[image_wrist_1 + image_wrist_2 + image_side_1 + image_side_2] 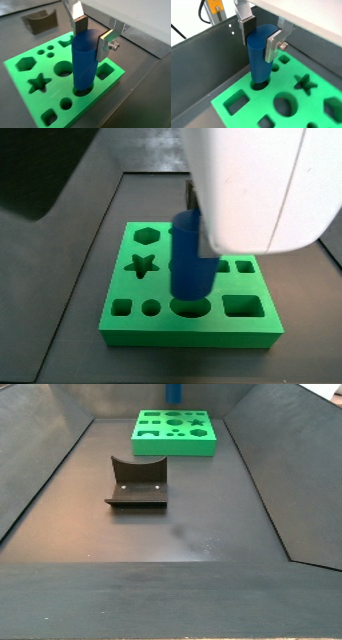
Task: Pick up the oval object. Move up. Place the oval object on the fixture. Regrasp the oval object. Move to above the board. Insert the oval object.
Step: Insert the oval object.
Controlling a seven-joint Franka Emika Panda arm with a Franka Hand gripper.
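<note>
The end effector [92, 34] stands over the green board [30, 76] with its silver plates clamped on the upper part of the blue peg [84, 62], which hangs upright with its lower end still above a hole near the board's edge in both wrist views; in a side view the peg [191, 263] seems to hover above the middle hole of the near row, though the arm hides much of it there. The main risk is jamming: if the oval's long axis is a little turned against the hole, pressing down could wedge the peg or drag the board across the floor. Letting go too soon might leave the peg leaning, half seated. The fixture [138, 484] stands well apart from the board [174, 431], out of the way
</note>
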